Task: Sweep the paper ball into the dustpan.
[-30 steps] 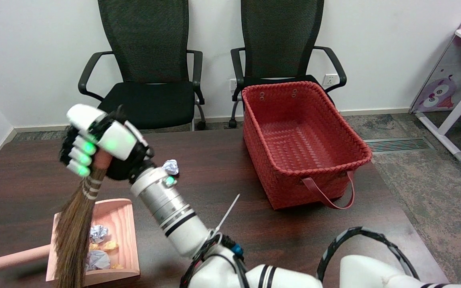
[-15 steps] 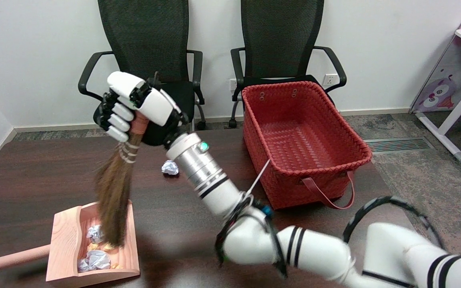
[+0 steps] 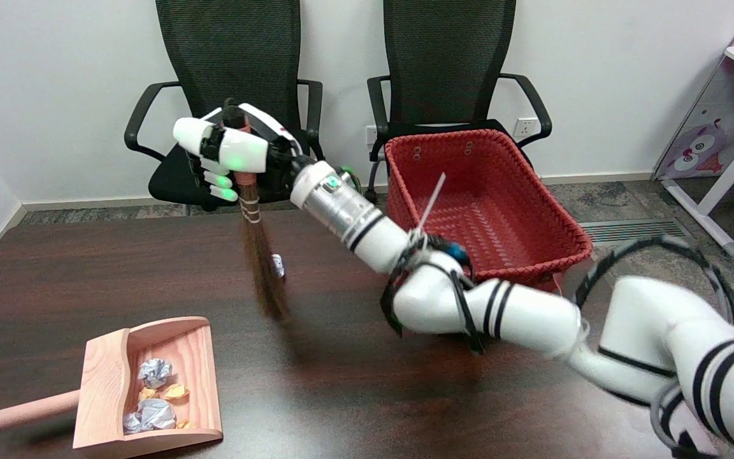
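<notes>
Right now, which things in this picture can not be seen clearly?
- Paper ball, head view: mostly hidden behind the broom.
- Broom bristles: blurred, so table contact cannot be told.
- Dustpan: small yellow scraps too small to identify.
- Right hand: covers the broom's handle.

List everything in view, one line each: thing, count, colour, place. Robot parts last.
table: one, dark brown, fills the foreground.
dustpan: one, light wood, table's near left.
paper balls in dustpan: several, white and yellow; exact count unclear.
paper ball: one, white, mid-table, partly hidden behind the bristles.
broom: one, brown bristles, hanging from the hand above the table.
basket: one, red, table's far right.
chairs: two, black, against the back wall.
socket: one, white, on the wall behind the basket.
desk: one, white and pink, at the right edge.
right hand: one, black and white, grips the broom's handle.
</notes>
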